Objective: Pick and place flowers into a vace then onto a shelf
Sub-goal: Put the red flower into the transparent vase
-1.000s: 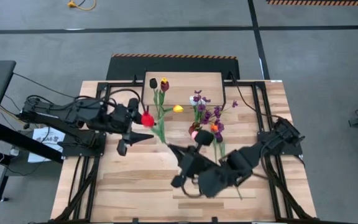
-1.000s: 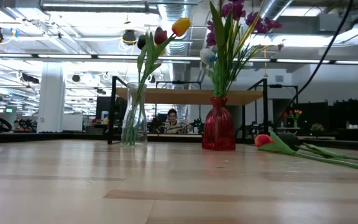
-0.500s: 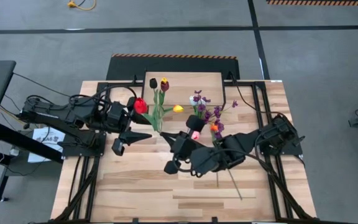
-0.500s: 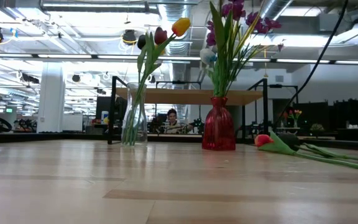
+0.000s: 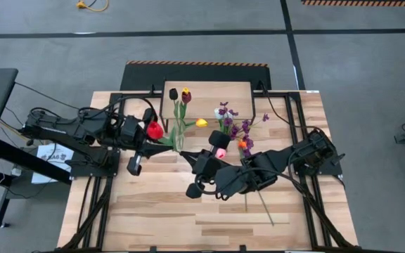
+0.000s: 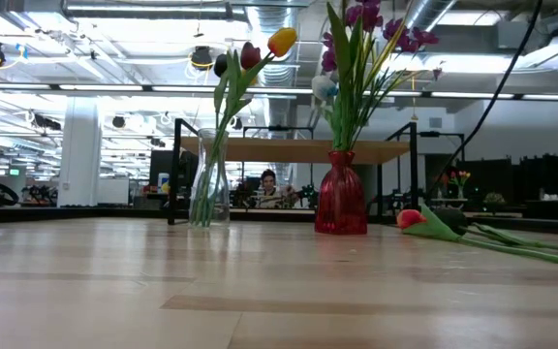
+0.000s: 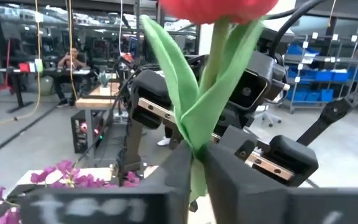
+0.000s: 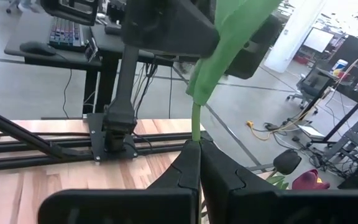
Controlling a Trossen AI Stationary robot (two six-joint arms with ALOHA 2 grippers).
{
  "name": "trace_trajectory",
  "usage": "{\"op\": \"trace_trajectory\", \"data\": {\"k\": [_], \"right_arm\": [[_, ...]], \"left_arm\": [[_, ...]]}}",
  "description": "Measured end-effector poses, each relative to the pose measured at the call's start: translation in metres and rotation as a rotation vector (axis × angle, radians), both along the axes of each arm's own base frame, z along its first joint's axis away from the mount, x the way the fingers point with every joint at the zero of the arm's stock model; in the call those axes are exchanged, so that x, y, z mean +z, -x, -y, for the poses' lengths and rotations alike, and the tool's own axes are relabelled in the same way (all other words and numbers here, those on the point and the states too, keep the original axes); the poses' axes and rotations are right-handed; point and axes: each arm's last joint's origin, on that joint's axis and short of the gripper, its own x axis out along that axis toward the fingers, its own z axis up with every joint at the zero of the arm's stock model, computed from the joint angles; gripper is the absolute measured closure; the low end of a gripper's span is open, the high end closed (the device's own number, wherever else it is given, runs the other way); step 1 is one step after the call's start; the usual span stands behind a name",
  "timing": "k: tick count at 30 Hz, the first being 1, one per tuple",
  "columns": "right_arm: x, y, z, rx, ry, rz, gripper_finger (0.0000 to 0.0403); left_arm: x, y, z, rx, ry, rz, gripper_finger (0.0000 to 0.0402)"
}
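A red tulip hangs above the table's middle left, held by both grippers. My left gripper reaches in from the left and is shut on its leafy stem just below the head. My right gripper comes from the right and is shut on the stem lower down. A clear glass vase with tulips and a red vase with purple sprigs stand on the table in front of the shelf. Neither gripper shows in the low view. My left gripper pinches the tulip's stem and wrapped leaves between its two fingers, a little below the head. The fingers lie about level, coming from the table's left, across the stem. The head stands above the fingers, clear of the table. My right gripper pinches the bare lower stem between its two fingertips, coming from the table's right. The fingers lie across the stem. A green leaf rises from the hold toward the left gripper. The stem is clear of the table.
Another red tulip lies on the table at the right, its long stem running toward the near edge under my right arm. Bare tabletop lies along the near side. A person sits in the room behind the table.
My right gripper carried the tulip a little toward the far edge, then stopped. My left gripper, open around the stem half a second ago, has shut on it below the head. The red head has shifted slightly toward the left arm.
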Motion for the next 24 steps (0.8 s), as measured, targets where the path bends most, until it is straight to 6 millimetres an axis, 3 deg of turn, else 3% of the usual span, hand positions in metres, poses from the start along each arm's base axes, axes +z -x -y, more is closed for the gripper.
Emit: {"op": "trace_trajectory", "data": {"k": [10, 19, 24], "right_arm": [[-0.001, 0.003, -0.007, 0.017, 0.001, -0.006, 0.0397], [-0.007, 0.013, -0.023, 0.044, -0.040, -0.034, 0.0293], [-0.011, 0.019, -0.031, 0.058, -0.068, -0.055, 0.0246]], "left_arm": [[0.001, 0.001, -0.001, 0.027, -0.027, -0.033, 0.0398], [0.023, 0.021, -0.011, 0.175, -0.058, -0.197, 0.0400], [0.025, 0.032, -0.017, 0.293, -0.058, -0.307, 0.0400]]}}
